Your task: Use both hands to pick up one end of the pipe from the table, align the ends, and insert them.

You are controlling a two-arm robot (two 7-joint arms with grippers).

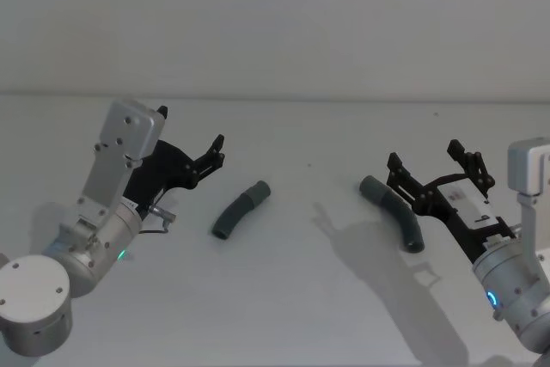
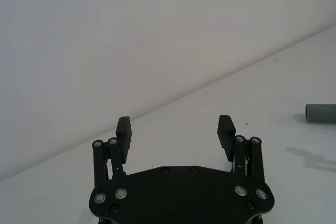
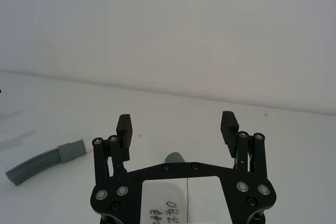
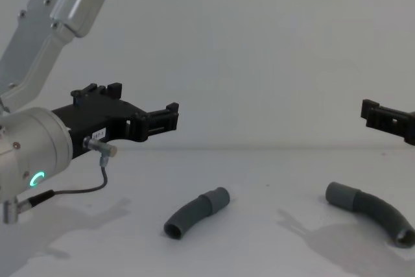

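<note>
Head view, so you know: the left hose piece (image 1: 241,210) lies on the white table (image 1: 292,298) just past the left gripper (image 1: 218,150), off its fingertips and lower down. The right hose piece (image 1: 394,211) lies under the right gripper (image 1: 425,154), and its cuff (image 3: 173,157) peeks out between the fingers. The two pieces are well apart. Both claws are spread wide, holding nothing, and hover above the table.
</note>
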